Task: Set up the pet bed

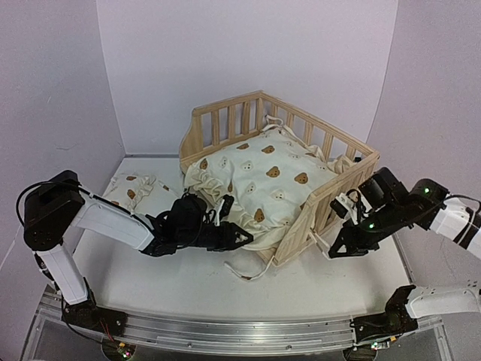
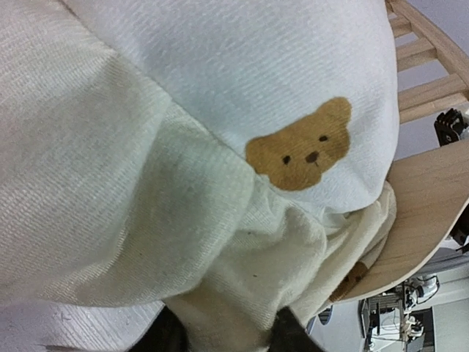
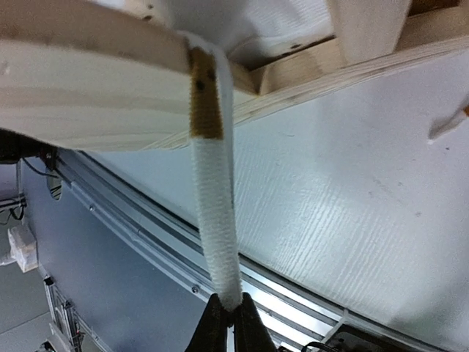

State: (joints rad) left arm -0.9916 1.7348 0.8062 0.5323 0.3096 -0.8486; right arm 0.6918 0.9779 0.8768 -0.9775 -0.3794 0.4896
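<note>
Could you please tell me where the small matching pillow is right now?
In the top view, the small pillow lies on the table at the left side, outside the wooden frame and just left of it.

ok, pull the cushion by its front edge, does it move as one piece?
Probably not: the cushion looks floppy, its ruffle bunching and drooping out the open front of the frame. Likely light, though fabric may snag on the rails.

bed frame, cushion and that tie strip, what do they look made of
The frame looks like pale, matte wood, possibly pine, with visible grain streaks; any coating is unclear. The cushion looks like soft cream fabric, probably cotton, with a fine ribbed weave, wrinkles and printed brown bears. The tie seems to be the same ribbed cloth.
</note>
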